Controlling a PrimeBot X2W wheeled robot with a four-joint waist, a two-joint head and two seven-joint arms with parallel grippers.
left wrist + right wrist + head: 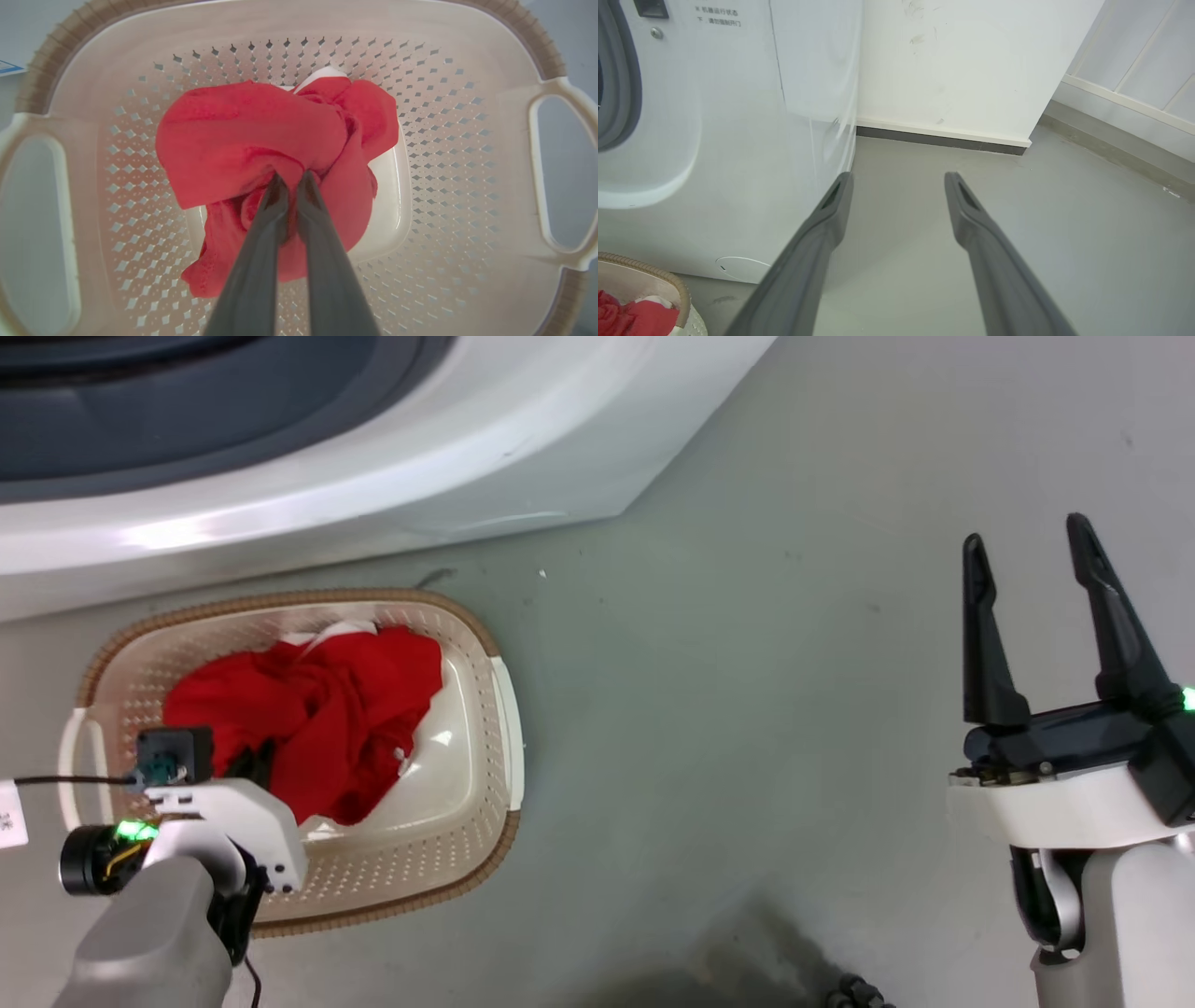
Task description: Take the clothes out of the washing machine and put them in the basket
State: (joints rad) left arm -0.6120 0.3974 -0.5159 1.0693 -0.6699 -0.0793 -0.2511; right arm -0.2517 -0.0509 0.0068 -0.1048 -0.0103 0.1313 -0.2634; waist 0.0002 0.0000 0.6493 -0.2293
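Clothes (243,140): red bundle inside basket (467,56), over its floor. Left claw (290,179) clamped on a middle fold, entering from 6 o'clock in its wrist view. Right claw (1027,537) spread, empty, well apart at 3 o'clock.

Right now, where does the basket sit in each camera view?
Head view: basket at lower left, below the washing machine.
Left wrist view: basket spans the frame, seen from above.
Right wrist view: its rim at the bottom left corner.
Shared landmark: the red clothes inside it.
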